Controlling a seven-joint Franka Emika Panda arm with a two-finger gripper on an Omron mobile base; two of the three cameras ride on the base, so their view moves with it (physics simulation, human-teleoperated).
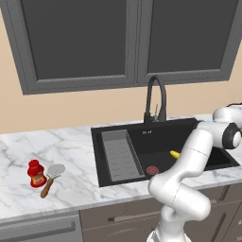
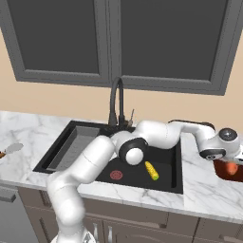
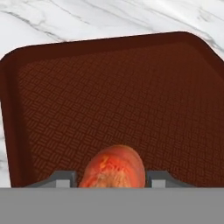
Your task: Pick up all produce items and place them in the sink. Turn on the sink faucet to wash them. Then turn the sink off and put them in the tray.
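— Where was the orange-red vegetable [image 3: 113,168]?
— Gripped in the claw [image 3: 112,177], directly above the tray [image 3: 109,87] on the counter [image 3: 87,17].
— The corn cob [image 2: 152,170]?
— In the sink [image 2: 173,163].

Arm outstretched rightward, end effector [image 3: 112,183] downward

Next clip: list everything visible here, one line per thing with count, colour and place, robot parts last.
corn cob: 1, yellow, on the sink floor near the drain
orange-red vegetable: 1, between the fingers, over the tray
sink: 1, matte black, set in the marble counter
faucet: 1, black gooseneck, behind the sink
ribbed insert: 1, grey, left part of the sink
tray: 1, dark reddish-brown, on the counter right of the sink
bottle: 1, red, counter left of the sink
pizza cutter: 1, wooden handle, beside the bottle
gripper: 1, closed on the vegetable
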